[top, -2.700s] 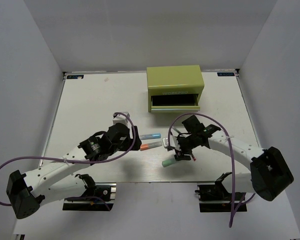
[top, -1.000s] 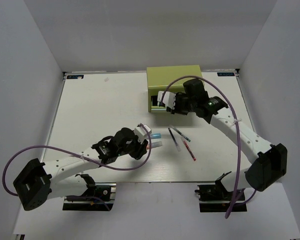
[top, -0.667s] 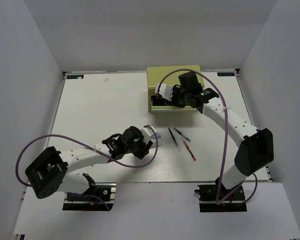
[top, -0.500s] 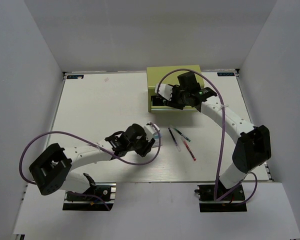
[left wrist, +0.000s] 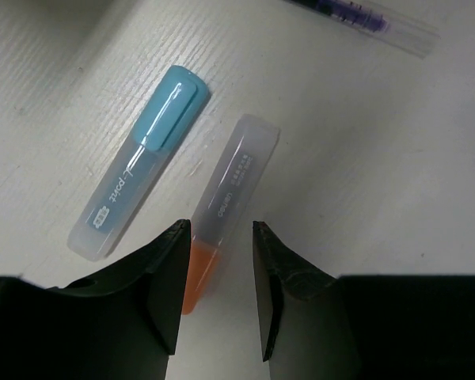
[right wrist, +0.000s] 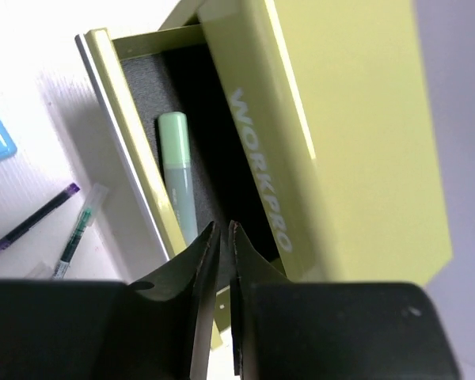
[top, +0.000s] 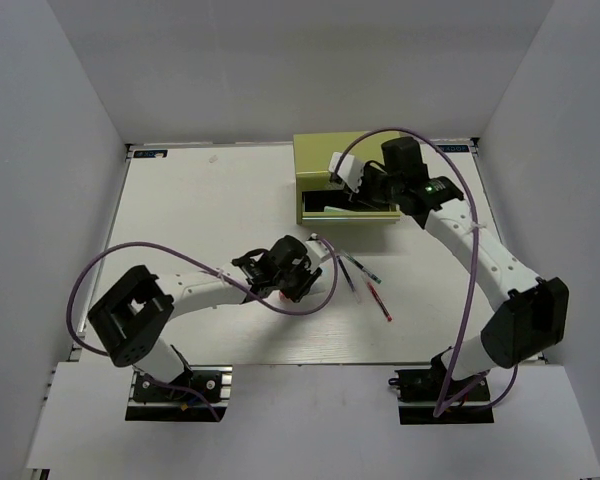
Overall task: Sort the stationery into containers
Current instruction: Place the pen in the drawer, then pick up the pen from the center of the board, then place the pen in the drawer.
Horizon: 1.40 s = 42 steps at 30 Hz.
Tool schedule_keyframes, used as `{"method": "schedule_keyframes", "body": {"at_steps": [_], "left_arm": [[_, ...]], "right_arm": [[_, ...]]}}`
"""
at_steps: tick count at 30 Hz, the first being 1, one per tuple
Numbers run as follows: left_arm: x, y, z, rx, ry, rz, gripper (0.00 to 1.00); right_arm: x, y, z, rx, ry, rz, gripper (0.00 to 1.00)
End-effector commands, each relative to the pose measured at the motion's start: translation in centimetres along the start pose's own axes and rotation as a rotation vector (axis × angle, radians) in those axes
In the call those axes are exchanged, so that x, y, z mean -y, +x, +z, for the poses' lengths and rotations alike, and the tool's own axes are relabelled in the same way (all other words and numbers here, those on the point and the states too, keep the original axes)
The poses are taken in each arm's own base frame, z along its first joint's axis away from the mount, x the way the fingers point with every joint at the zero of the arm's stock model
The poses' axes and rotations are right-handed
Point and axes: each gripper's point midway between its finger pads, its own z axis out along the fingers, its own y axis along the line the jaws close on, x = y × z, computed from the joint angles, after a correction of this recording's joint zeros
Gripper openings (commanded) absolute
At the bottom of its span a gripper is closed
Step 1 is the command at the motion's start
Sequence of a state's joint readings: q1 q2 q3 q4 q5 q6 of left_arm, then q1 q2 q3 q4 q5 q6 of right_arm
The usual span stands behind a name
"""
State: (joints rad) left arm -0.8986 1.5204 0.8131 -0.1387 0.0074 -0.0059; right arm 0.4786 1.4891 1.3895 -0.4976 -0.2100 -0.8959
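Note:
The olive-green chest stands at the back with its lower drawer pulled open. A mint green marker lies inside that drawer. My right gripper hovers just above the drawer, shut and holding nothing. In the left wrist view my left gripper is open and low over the table, with the orange marker lying between its fingers. The light blue marker lies right beside it. The purple pen, the green-tipped pen and the red pen lie on the table right of my left gripper.
The white table is walled in by grey panels on three sides. The chest carries pale WORKPRO lettering. Purple cables loop off both arms.
The mint marker has gone from my right gripper into the drawer, and that gripper has closed and moved well up and over to the chest. My left arm has reached right, setting its jaws over the orange marker.

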Motion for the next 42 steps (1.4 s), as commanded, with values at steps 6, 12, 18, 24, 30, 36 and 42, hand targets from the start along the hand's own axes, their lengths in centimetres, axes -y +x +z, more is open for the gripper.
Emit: {"method": "schedule_keyframes", "body": {"at_steps": [6,12,18,24,30,36,42], "left_arm": [[-0.9,-0.1,2.0,-0.104,-0.036,0.019,0.5],[-0.9,0.5,3.1,-0.181,-0.034,0.03,0.55],[-1.0,2.3,3.3,-0.255,-0.031,0.051,0.32],[0.5,-1.7,1.1,-0.128,0.035,0.053,0.14],[1.6,-10.9,-2.6,0.134,0.117,0.147,0.08],[0.8,-17.0,-3.6,0.234,0.107,0.295,0.06],[-1.2,-22.2,-2.9,0.329,0.091,0.381,0.05]], "right_arm": [[1.1,0.2,-2.3,0.07,0.046,0.11,0.16],[1.1,1.1,-3.0,0.068,0.055,0.151,0.24],[1.1,1.5,-3.7,0.077,0.064,0.184,0.28],[2.1,1.9,-4.6,0.081,0.122,0.239,0.49],[2.1,3.3,-5.9,0.071,0.17,0.305,0.38],[1.5,5.1,-6.9,0.052,0.214,0.364,0.0],[1.0,6.8,-7.9,0.03,0.245,0.387,0.0]]}}
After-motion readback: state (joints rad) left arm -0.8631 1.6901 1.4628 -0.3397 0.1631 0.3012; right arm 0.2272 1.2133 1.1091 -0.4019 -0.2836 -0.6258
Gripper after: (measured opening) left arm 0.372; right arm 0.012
